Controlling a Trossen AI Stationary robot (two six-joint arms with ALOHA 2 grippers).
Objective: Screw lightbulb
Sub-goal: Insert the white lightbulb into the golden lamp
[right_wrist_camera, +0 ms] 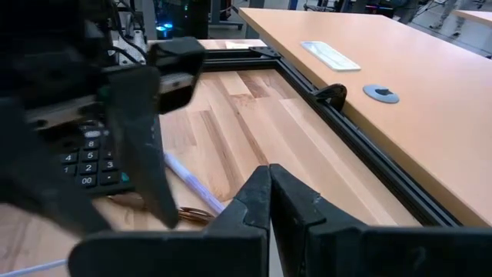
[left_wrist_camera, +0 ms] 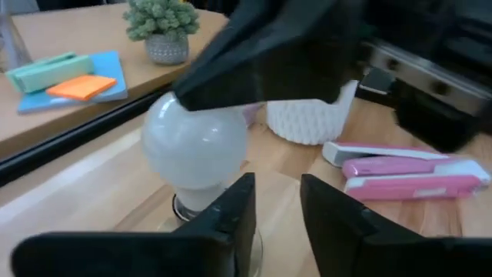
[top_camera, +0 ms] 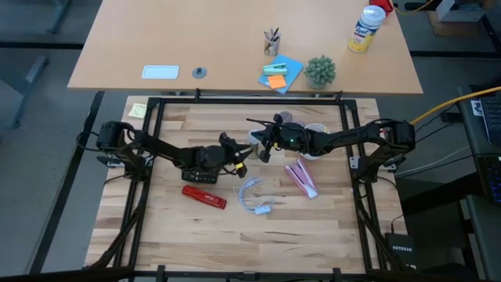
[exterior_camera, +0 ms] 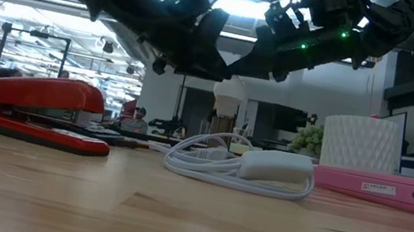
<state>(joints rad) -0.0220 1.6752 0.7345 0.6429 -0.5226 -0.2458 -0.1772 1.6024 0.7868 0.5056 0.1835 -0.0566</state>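
The lightbulb [left_wrist_camera: 196, 150] stood upright in its socket to the left of the white cup [left_wrist_camera: 307, 119]. The left end effector [left_wrist_camera: 275, 211] sat beside its neck, fingers parted, apparently not gripping. The right end effector [right_wrist_camera: 269, 201] was clenched empty above. Smooth, fragile glass: grip the globe gently.

tan desk [top_camera: 227, 39], bright ceiling lights [exterior_camera: 235, 3]

Digits 4, 1, 2, 0 on calculator [right_wrist_camera: 86, 165] keys; "NETGEAR" on black box [top_camera: 401, 252].
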